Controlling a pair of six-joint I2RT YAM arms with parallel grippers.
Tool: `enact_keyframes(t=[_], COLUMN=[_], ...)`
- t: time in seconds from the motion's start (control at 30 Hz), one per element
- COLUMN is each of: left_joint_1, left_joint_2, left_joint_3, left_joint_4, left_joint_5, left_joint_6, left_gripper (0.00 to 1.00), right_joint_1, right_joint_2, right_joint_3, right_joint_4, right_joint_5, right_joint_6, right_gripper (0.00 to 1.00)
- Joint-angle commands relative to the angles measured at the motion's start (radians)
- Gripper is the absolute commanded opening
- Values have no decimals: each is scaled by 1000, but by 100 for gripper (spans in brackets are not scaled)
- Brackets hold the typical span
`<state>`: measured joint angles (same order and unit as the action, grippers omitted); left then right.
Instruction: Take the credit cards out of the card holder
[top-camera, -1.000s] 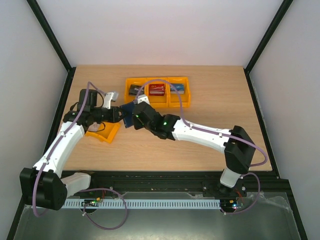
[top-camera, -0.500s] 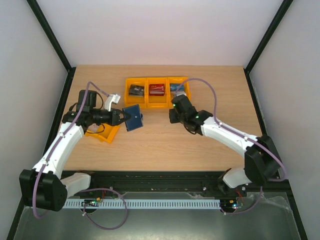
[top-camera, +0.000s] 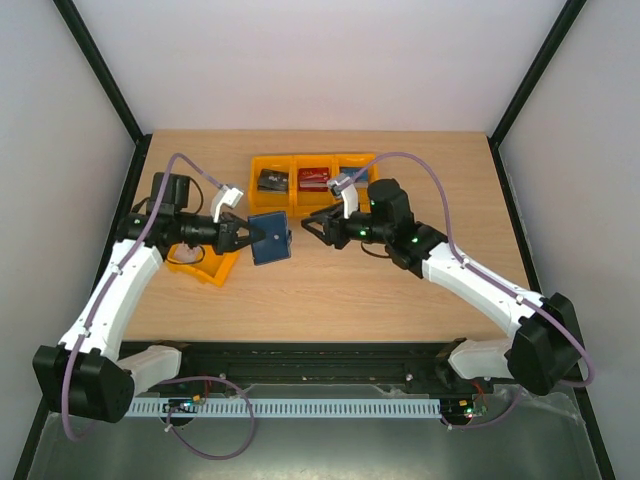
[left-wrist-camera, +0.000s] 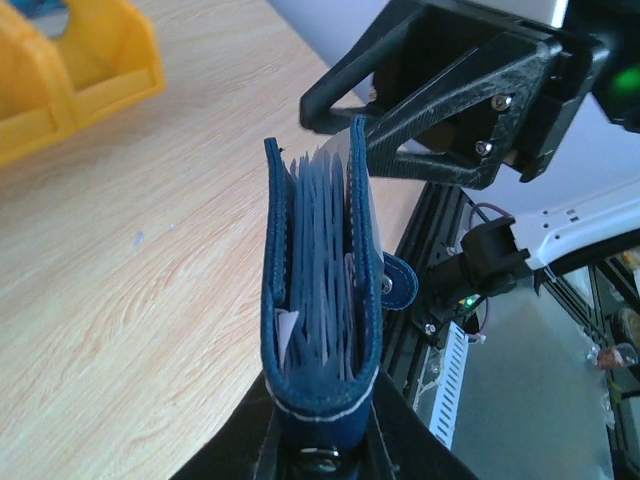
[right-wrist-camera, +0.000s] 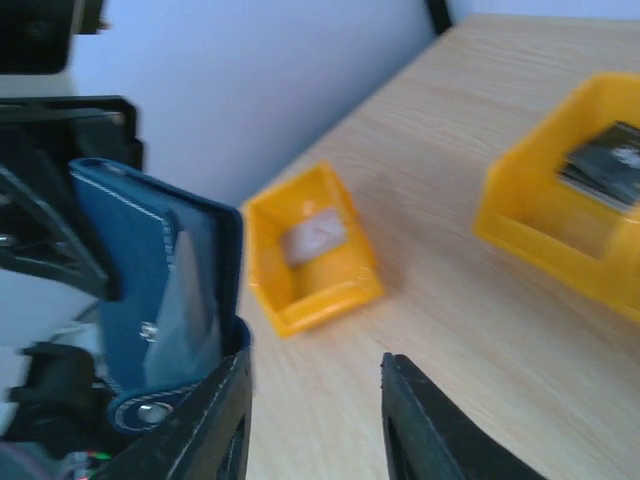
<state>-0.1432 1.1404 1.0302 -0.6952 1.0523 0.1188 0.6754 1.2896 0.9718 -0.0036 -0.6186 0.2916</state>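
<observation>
My left gripper (top-camera: 243, 236) is shut on the spine of the dark navy card holder (top-camera: 270, 238) and holds it above the table. In the left wrist view the card holder (left-wrist-camera: 320, 300) stands edge-on and slightly spread, showing pale blue-grey sleeves and its snap tab (left-wrist-camera: 398, 283). A white corner (left-wrist-camera: 285, 325) shows in one sleeve. No whole credit card shows in the holder. My right gripper (top-camera: 312, 225) is open and empty, just right of the holder and pointing at it. In the right wrist view the holder (right-wrist-camera: 150, 260) is beside the right gripper's (right-wrist-camera: 315, 400) left finger.
A row of three orange bins (top-camera: 335, 197) at the back holds a black item (top-camera: 271, 180), a red one (top-camera: 313, 179) and a bluish one (top-camera: 350, 172). A single orange bin (top-camera: 215, 268) under my left arm holds a pale item (right-wrist-camera: 315, 235).
My right gripper left the holder, swung right to the bin row, then turned back and now faces the holder, open. The left gripper has shifted slightly with the holder.
</observation>
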Motion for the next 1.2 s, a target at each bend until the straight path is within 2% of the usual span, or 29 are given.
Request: enact_keyframes(t=[0.0, 0.07, 0.2, 0.3, 0.43, 0.7, 0.83, 0.97, 1.17], left_joint_1=[-13, -19, -22, -24, -28, -33, -34, -39, -39], left_joint_2=[0, 5, 9, 14, 16, 15, 16, 17, 16], left_joint_3=[68, 78, 88, 97, 116, 122, 122, 123, 111], left_joint_4=[-90, -96, -93, -100, -125, -146, -149, -150, -99], left_joint_5=[87, 75, 54, 57, 61, 70, 72, 69, -9], left_joint_6=[118, 122, 113, 122, 145, 167, 173, 177, 116], left_gripper=[2, 2, 2, 2, 2, 2, 2, 2, 2], right_joint_1=[1, 1, 4, 10, 12, 12, 11, 12, 12], right_joint_2=[-16, -16, -22, -5, 27, 55, 57, 70, 14], right_joint_3=[-8, -15, -38, -40, -21, -1, 4, 19, -10], right_joint_4=[160, 203, 275, 263, 238, 210, 190, 166, 207], right_joint_5=[-228, -285, -321, -292, -262, -199, -161, -165, -319], right_joint_6=[15, 33, 75, 72, 66, 66, 57, 42, -2], right_gripper=[38, 47, 71, 77, 73, 51, 45, 46, 61])
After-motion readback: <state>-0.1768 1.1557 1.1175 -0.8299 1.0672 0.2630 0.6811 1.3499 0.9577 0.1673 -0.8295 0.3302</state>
